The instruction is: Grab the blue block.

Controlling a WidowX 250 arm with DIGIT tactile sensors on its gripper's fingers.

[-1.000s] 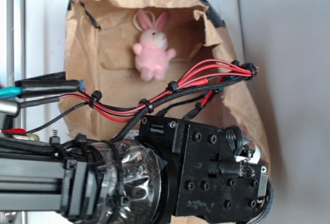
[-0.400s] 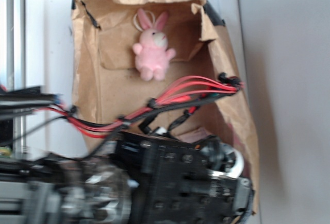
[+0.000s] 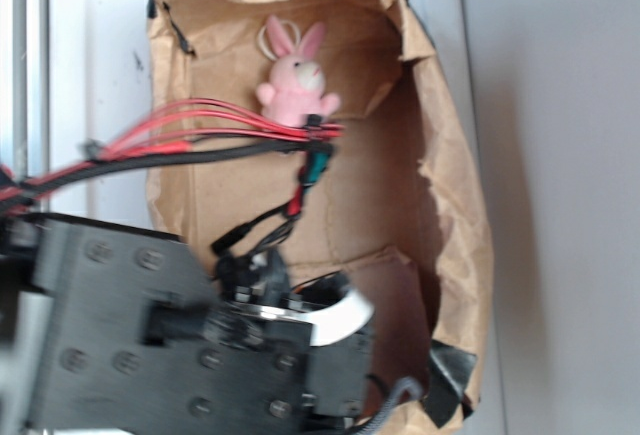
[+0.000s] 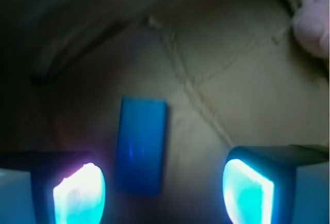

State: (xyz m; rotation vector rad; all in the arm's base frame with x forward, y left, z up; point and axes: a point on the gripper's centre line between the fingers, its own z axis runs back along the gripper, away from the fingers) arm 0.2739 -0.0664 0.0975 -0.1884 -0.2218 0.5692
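Blue block [image 4: 141, 145] lies flat on the paper bag [image 3: 240, 190] floor, below the hand [image 4: 164, 190], nearer its left finger. Hand spread wide, empty. Block looks rigid, light, smooth-faced, so likely slippery; best pinched across its narrow width, mid-length. Pink bunny [image 4: 314, 22] sits far right.

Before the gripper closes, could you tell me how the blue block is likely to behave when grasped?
The blue block looks flat with plain, smooth faces, so it probably stays rigid but may slip between the fingers. Lying flat on the brown paper, it should slide rather than roll if nudged.
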